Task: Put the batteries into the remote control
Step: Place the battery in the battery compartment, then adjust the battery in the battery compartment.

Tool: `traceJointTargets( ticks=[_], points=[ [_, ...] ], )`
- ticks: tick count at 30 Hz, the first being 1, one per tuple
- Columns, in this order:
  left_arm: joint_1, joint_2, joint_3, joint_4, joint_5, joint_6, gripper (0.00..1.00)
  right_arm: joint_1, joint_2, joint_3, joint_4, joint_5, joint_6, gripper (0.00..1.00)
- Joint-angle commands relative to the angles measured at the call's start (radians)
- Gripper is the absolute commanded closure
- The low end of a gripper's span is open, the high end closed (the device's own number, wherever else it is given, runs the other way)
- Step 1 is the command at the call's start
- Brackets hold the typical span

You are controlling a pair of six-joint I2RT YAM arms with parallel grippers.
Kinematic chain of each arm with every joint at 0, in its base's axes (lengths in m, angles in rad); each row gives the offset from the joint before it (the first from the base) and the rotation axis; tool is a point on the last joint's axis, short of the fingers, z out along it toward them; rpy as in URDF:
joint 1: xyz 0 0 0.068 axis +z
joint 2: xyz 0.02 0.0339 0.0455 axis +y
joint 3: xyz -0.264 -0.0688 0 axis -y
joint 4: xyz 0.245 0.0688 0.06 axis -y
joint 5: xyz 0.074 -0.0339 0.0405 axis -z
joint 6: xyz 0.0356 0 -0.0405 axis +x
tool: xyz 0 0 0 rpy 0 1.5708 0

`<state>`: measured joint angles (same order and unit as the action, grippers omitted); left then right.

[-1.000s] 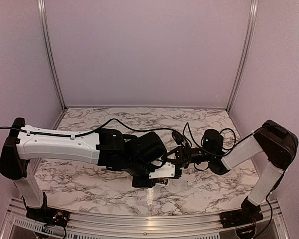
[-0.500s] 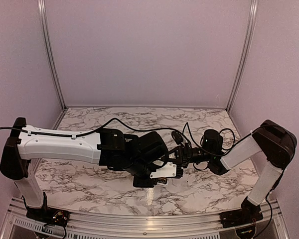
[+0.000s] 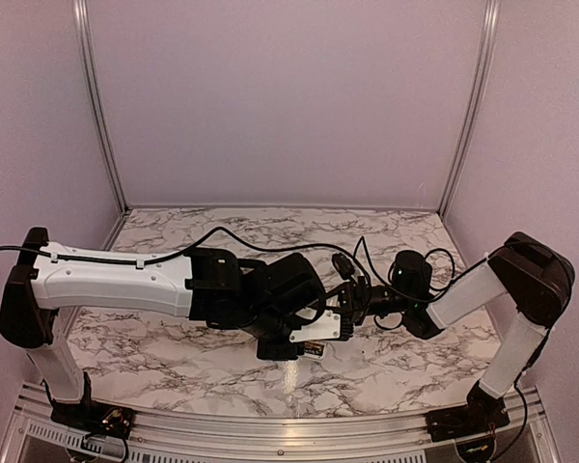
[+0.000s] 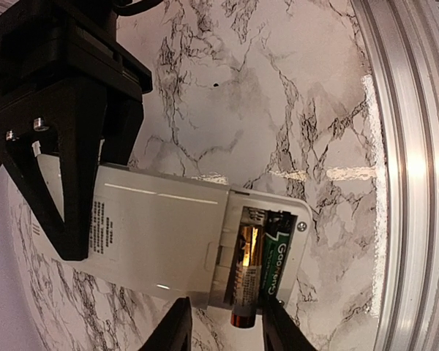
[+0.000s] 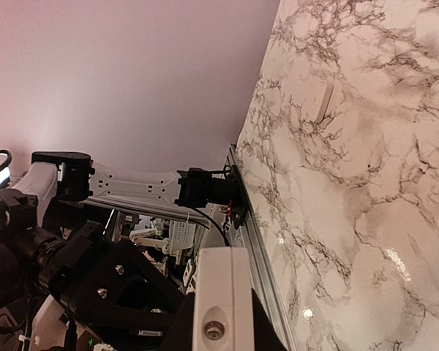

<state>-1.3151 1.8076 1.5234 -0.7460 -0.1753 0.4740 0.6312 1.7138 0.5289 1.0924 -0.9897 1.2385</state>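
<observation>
Left gripper (image 4: 228,326) loosening since before, released around gold battery (image 4: 245,281), green battery (image 4: 276,256) lettered "Gaon…" just beyond, right gripper (image 4: 77,223) clenching remote control (image 4: 161,234)

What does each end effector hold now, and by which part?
The right end effector holds the remote by the end far from its open battery bay. The left end effector holds nothing; its fingers stand apart around the protruding battery.

The table (image 3: 154,359) is a white marble-patterned slab with dark grey veins, bordered along its near side by a ribbed aluminium rail (image 3: 270,426). A small flat white rectangular piece (image 5: 322,102) lies on it toward the left wall, and a tiny dark speck (image 4: 216,85) sits elsewhere on the bare surface.
</observation>
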Motion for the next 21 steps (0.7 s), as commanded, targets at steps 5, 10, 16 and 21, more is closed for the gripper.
traceJointTargets(
  ticks=[5,10,16,21],
  points=[
    [0.032,-0.153,-0.059,0.053,0.073,-0.042,0.63,-0.001,-0.011,0.022,0.047,-0.003,-0.009,1.0],
    [0.11,-0.256,-0.164,0.164,0.171,-0.15,0.63,-0.028,-0.055,0.009,0.031,0.009,-0.026,1.0],
    [0.256,-0.398,-0.374,0.452,0.149,-0.533,0.7,-0.062,-0.101,-0.014,0.035,0.028,-0.02,1.0],
    [0.257,-0.36,-0.382,0.466,0.033,-0.683,0.76,-0.082,-0.122,-0.045,0.071,0.084,0.015,1.0]
  ],
)
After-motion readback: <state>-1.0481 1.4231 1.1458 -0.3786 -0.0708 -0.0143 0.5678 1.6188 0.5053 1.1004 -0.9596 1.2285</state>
